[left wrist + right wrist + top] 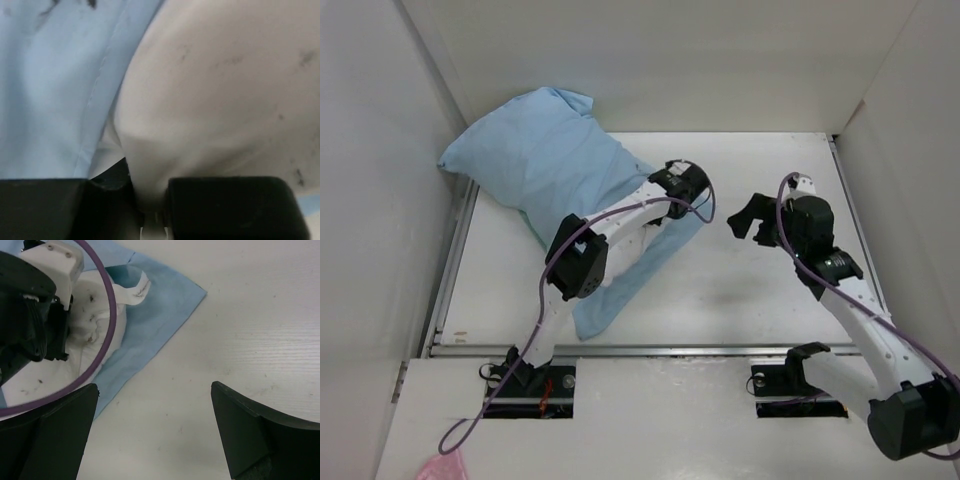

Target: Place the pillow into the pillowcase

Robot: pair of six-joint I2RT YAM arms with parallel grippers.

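So the left tool is clamped on a fold of the white pillow. In the left wrist view the fabric is pinched in the narrow gap between the two black fingers. The pale blue pillowcase sits right against the pillow on its left side.

From above, the pillowcase runs diagonally from the far left corner of the table toward the middle. It looks plump and full at the far left end, and flat and floppy at the end nearer the front edge. The left arm reaches across it, with the tool over the right-hand edge of the case, about mid-table.

The right tool hangs just right of there, over bare table, with its fingers spread wide apart and nothing in them. Its wrist camera shows white pillow fabric poking out of the blue case next to the left tool.
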